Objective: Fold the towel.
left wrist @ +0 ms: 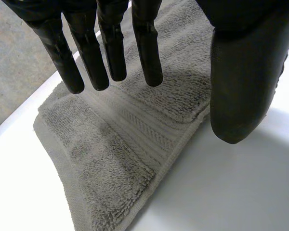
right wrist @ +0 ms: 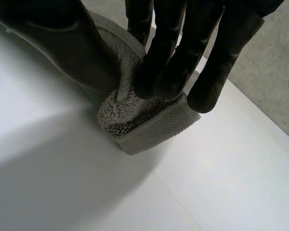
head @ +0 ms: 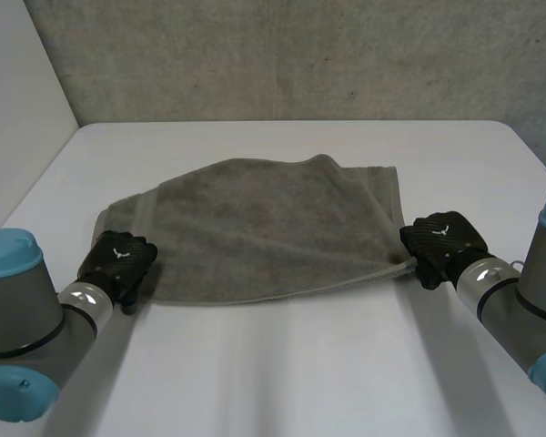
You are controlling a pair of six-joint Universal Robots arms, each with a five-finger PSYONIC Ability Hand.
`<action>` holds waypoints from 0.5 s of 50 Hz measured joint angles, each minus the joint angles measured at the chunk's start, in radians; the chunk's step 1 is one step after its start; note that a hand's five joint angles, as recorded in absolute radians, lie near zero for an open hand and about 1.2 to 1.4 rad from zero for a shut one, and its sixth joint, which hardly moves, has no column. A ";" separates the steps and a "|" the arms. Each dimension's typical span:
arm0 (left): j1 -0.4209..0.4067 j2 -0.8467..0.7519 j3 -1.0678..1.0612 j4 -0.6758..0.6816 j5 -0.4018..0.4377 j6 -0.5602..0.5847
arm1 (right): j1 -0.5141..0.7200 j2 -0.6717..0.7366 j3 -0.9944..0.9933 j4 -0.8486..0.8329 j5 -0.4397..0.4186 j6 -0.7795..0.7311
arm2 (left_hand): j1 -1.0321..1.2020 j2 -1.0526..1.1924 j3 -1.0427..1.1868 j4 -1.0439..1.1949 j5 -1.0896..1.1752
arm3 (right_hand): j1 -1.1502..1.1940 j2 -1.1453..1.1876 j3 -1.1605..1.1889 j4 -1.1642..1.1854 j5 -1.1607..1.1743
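White table [head: 282, 364], grey towel [head: 273, 228] lying rumpled, seemingly doubled over, across middle

A smooth white table [head: 282, 364] with rounded far corners lies at the centre. At twelve o'clock behind it rises a rough, speckled grey wall [head: 300, 55]. At ten o'clock stands a plain pale-grey side panel [head: 18, 100].

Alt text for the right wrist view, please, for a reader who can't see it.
The robot's right hand pinches a bunched corner of the grey terry towel between its thumb and fingers, with the corner's hemmed tip poking out past the fingertips. The white table lies underneath.
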 measured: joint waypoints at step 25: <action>0.002 -0.067 0.063 0.018 -0.004 -0.007 | -0.001 -0.001 0.005 -0.005 0.004 0.000 | 0.512 0.529 0.523 0.532 0.332 | 0.000 0.000 0.000 0.000 0.000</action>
